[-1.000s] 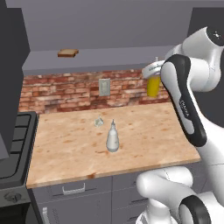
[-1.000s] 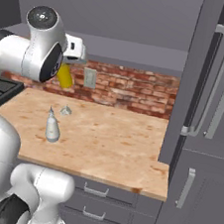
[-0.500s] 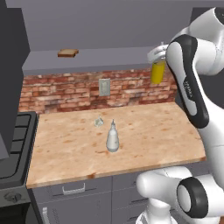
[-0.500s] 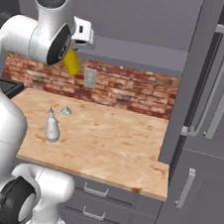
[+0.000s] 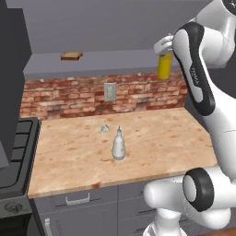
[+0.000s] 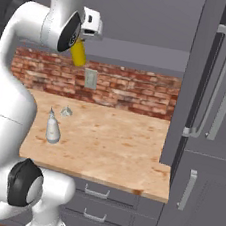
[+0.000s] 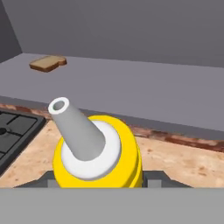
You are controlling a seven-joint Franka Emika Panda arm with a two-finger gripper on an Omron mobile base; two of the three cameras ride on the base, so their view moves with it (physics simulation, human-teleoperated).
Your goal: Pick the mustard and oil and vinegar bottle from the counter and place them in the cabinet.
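Tool (image 6: 81,44) clenched on the mustard (image 5: 165,65), held high at shelf level, well above the bench (image 5: 152,138).

To place well: carry it fwd over the cabinet (image 7: 131,83) floor, level the bottle since it looks tilted in right base view, lower till base sits flat, then release. Keep apart from the bread slice (image 7: 47,63) at 10 o'clock in hand view.

Oil and vinegar bottle (image 5: 118,146) stands on bench, mid, w/ small clear object (image 5: 104,129) near it at 11 o'clock.

No legible brand or label on either bottle.

Counter (image 5: 156,138): oil and vinegar bottle (image 5: 118,144) upright, small clear object (image 5: 104,129) near.
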